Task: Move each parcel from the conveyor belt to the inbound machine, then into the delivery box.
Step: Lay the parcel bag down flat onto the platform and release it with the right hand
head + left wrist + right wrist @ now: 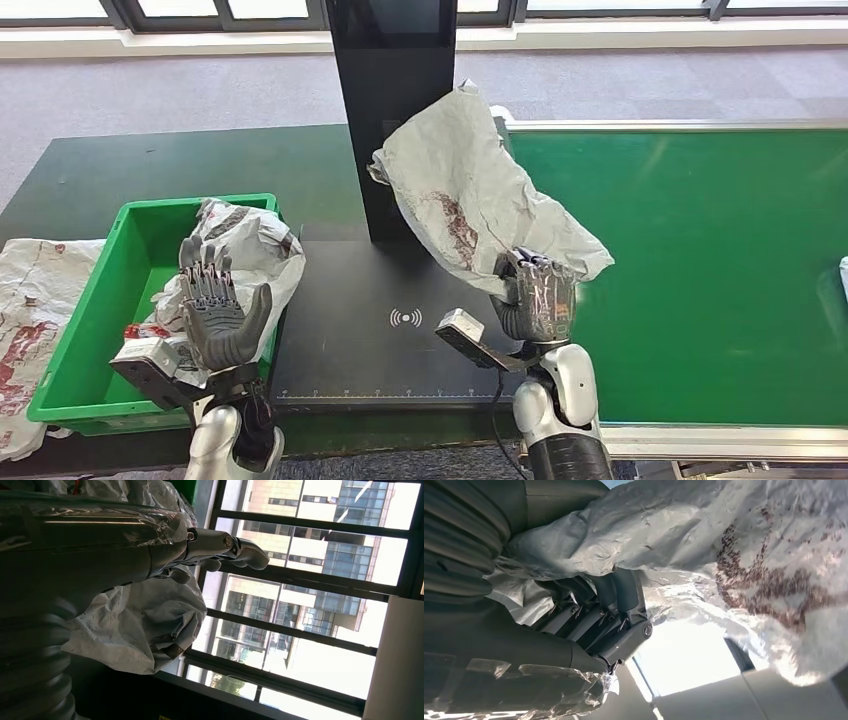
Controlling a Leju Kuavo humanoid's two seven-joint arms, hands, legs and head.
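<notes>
Gripping a crinkly grey parcel (pixel 470 195) by its lower edge, the right hand (pixel 533 295) had its fingers curled tight around the wrap. It held the parcel up above the dark flat inbound machine (pixel 400 330), right in front of the machine's tall black post (pixel 395 100). The left hand (pixel 222 310) was open with its fingers spread, holding nothing. Just past it sat the green delivery box (pixel 95 320), with another grey parcel (pixel 255 245) lying inside. The green conveyor belt (pixel 700 260) ran along the right side.
</notes>
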